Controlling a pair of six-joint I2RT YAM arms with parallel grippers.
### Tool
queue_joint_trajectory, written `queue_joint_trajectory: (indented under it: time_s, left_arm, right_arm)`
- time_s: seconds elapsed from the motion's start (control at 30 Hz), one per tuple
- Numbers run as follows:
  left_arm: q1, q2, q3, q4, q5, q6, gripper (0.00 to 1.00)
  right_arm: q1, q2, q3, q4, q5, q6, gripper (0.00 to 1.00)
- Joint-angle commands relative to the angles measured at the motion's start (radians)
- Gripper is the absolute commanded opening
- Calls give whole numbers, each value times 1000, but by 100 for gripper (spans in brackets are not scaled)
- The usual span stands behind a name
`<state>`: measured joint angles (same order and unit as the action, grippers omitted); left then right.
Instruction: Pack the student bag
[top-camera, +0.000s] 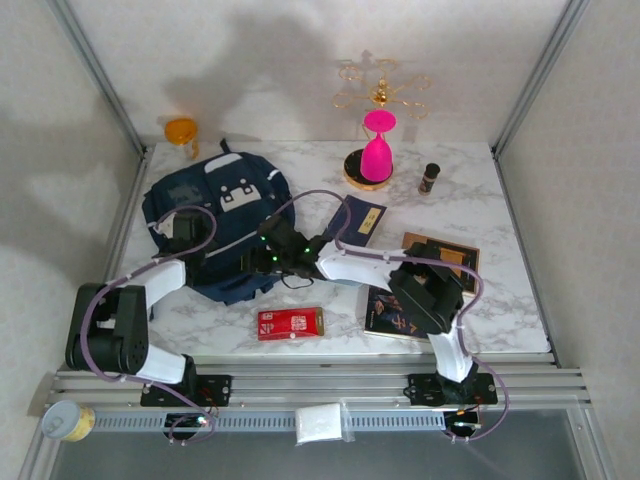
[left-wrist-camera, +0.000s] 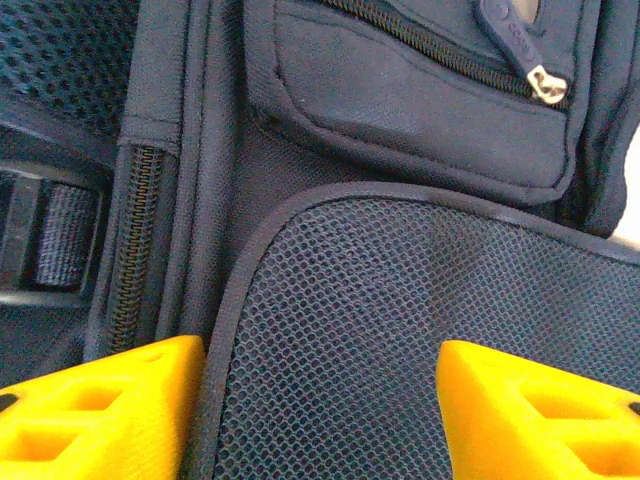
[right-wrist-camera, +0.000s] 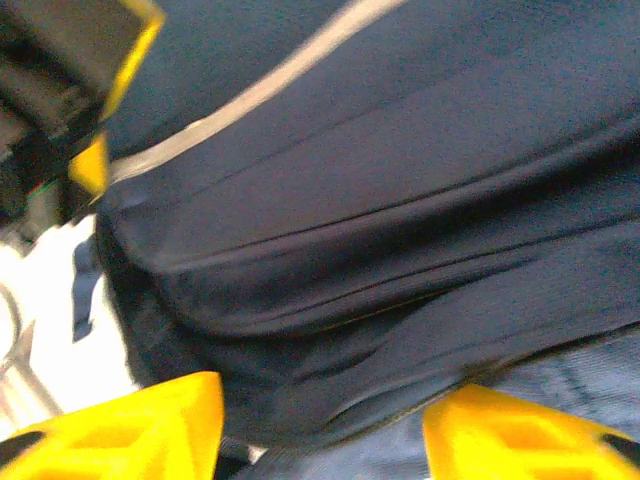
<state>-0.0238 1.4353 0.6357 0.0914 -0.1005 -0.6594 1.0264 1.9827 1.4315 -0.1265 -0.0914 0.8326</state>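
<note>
student bag (top-camera: 215, 195), near table's (top-camera: 480, 200) left edge

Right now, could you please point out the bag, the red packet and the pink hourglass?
bag (top-camera: 234, 192), top view, front patch.
red packet (top-camera: 290, 323), top view, its middle.
pink hourglass (top-camera: 376, 160), top view, lower bulb.

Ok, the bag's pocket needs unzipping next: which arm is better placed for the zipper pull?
Left, probably: the left gripper hovers over the mesh panel of the student bag, the silver zipper pull just ahead. The right gripper faces plain navy fabric.
</note>
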Motion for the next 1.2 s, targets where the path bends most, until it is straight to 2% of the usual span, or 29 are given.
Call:
queue_joint_trajectory:
  time_s: [0.0,0.07,0.17,0.3,0.37,0.43,0.53,0.6,0.67,0.77,0.83,0.9,1.0,1.1,1.17]
  left_arm:
    - [-49,-102,26,-64,75,17,64]
    - [-92,-170,26,-109,69,-2,66]
    - [-203,-253,17,-121,87,-30,69]
    - [-363,-280,11,-101,133,-70,71]
    - [-427,-270,38,-142,87,-74,73]
    - [-456,-246,64,-202,-1,-68,76]
    - [-436,-224,93,-286,-124,-70,77]
    - [-424,-222,85,-279,-182,-65,80]
    - [-358,-197,67,-272,-143,-78,80]
    - [-278,-191,56,-274,-142,-67,81]
    - [-238,-217,51,-286,-146,-62,81]
    - [-239,-254,62,-292,-101,-54,81]
    - [-351,-312,62,-263,-32,-112,79]
    - [-564,-333,16,-108,14,-212,75]
    - [-688,-287,-7,26,53,-280,73]
  right_arm:
    - [-18,-184,-71,0,57,-38,61]
    - [-44,-277,-140,-38,88,-50,66]
    - [-97,-416,-240,-118,147,-64,73]
    - [-243,-593,-386,-241,168,-50,79]
    - [-324,-683,-475,-258,164,-52,80]
    - [-423,-746,-546,-245,107,-76,83]
    - [-521,-784,-592,-267,58,-100,85]
    - [-579,-811,-623,-267,37,-91,86]
    - [-635,-825,-657,-224,-37,-84,88]
    - [-677,-810,-646,-257,-29,-89,90]
    - [-713,-810,-647,-277,-24,-88,92]
    - [-757,-810,-665,-284,-51,-68,93]
    - [-799,-815,-692,-305,-33,-54,94]
    - [-859,-850,-746,-288,-37,-25,95]
    - [-909,-879,-792,-252,-80,-6,95]
